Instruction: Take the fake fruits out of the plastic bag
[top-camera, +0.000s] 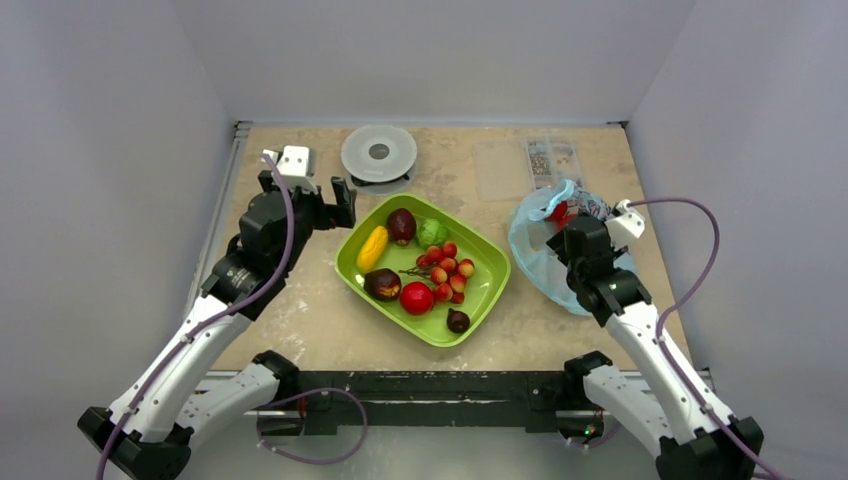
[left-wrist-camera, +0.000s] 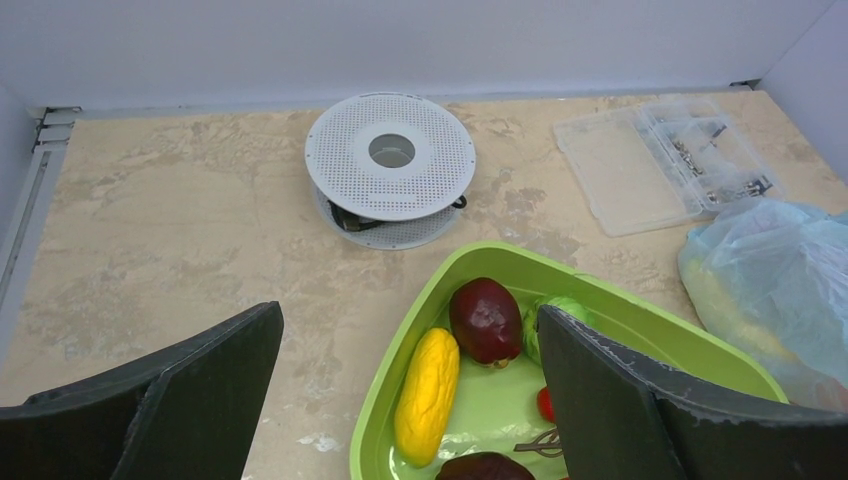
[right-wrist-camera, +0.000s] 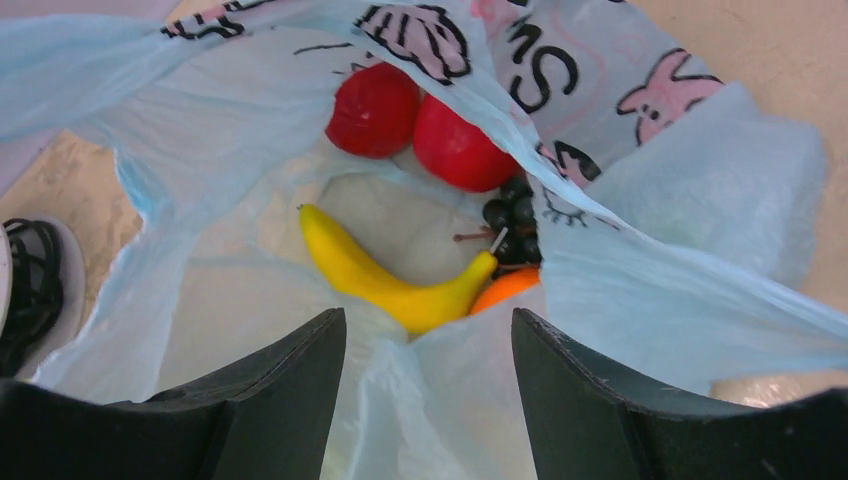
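Note:
The light-blue plastic bag (top-camera: 545, 262) lies at the right of the table, its mouth open. In the right wrist view the bag (right-wrist-camera: 660, 200) holds two glossy red balls (right-wrist-camera: 375, 110), a yellow banana (right-wrist-camera: 380, 275), an orange (right-wrist-camera: 505, 288) and a dark grape bunch (right-wrist-camera: 515, 225). My right gripper (right-wrist-camera: 430, 400) is open and empty, just above the bag's near rim, its fingers either side of a plastic fold. My left gripper (left-wrist-camera: 410, 400) is open and empty, hovering over the left edge of the green tray (left-wrist-camera: 640, 310).
The green tray (top-camera: 490, 255) holds a dark purple-brown fruit (top-camera: 401, 226), a yellow fruit (top-camera: 372, 248), a lumpy green ball (top-camera: 431, 233), a red berry cluster (top-camera: 447, 268), a red ball (top-camera: 416, 297) and two dark fruits. A white perforated disc (top-camera: 379, 153) and a clear box (top-camera: 552, 160) stand at the back.

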